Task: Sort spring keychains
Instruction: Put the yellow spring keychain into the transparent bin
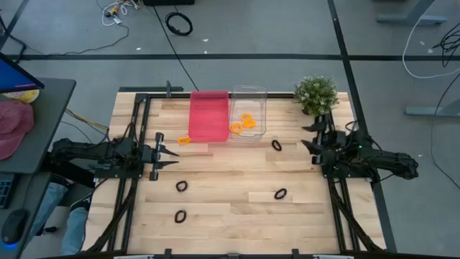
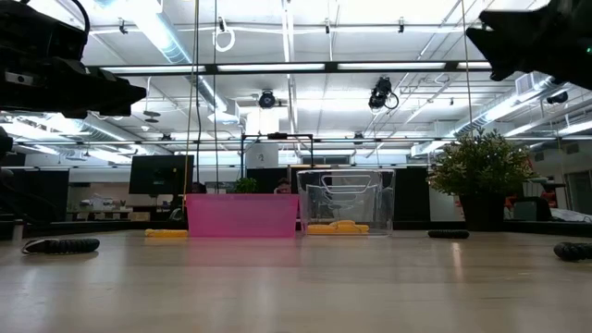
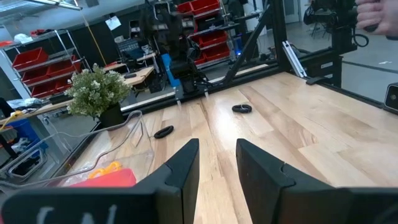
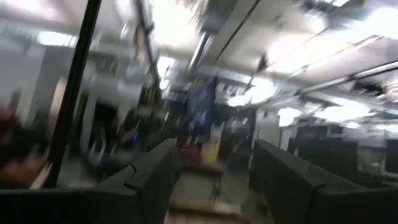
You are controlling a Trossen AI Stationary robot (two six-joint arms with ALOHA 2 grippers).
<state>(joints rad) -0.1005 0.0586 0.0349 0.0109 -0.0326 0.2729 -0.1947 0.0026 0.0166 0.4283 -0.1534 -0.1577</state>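
Several spring keychains lie flat on the wooden table: black ones [image 1: 277, 144], [image 1: 280, 193], [image 1: 182, 185], [image 1: 180, 215] and an orange one [image 1: 184, 140] beside the pink bin [image 1: 208, 115]. More orange ones [image 1: 244, 122] rest on the floor of the clear container [image 1: 248, 101]. My left gripper [image 1: 170, 155] hovers at the table's left side, open, pointing level across the table, with nothing between its fingers [image 3: 186, 163]. My right gripper [image 1: 310, 137] hangs at the right side near the plant, open and empty [image 4: 211, 149].
A potted plant [image 1: 316, 93] stands at the far right corner, close to my right gripper. Black frame rails [image 1: 133, 122] run along the table's left and right sides. A person's hand [image 3: 379, 15] shows in the room beyond the table.
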